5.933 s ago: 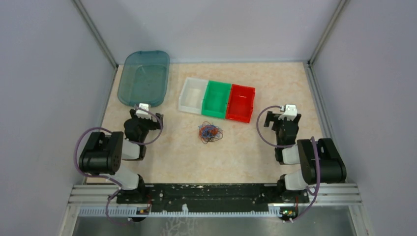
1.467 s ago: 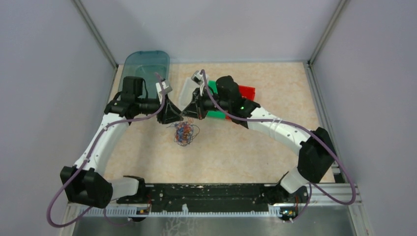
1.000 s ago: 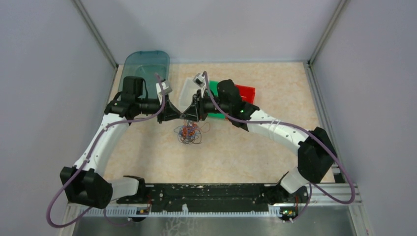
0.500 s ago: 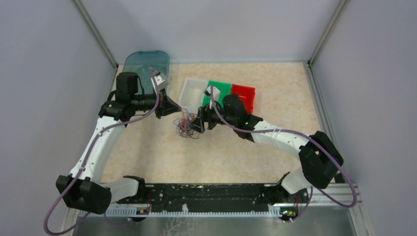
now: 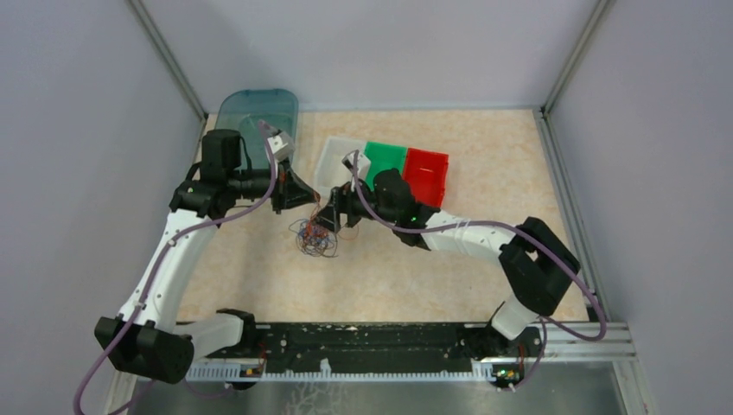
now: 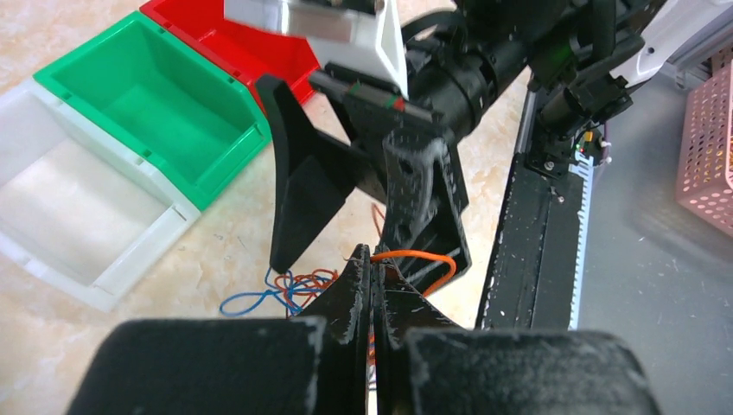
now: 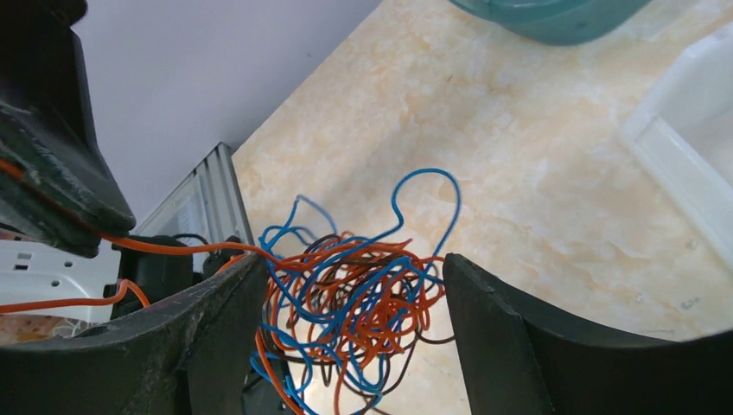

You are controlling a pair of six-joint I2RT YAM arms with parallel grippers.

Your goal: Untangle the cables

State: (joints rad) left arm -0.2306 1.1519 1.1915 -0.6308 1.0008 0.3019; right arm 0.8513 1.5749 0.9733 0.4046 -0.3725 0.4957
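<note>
Right gripper [image 7: 350,277] just opened wide and dropped to straddle the cables [image 5: 315,239], bunched just below the tip of the left gripper [image 6: 372,264] near the white bin [image 5: 339,164]; left stays clamped shut on one orange wire [image 6: 415,255], so I'd guess a regrasp before pulling a strand free.

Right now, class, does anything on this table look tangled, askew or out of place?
The cables stand out: blue, orange and dark strands knotted in one clump near the white bin. One orange strand runs out to the left gripper, jaws shut on it; the right gripper straddles the clump, jaws open.
</note>
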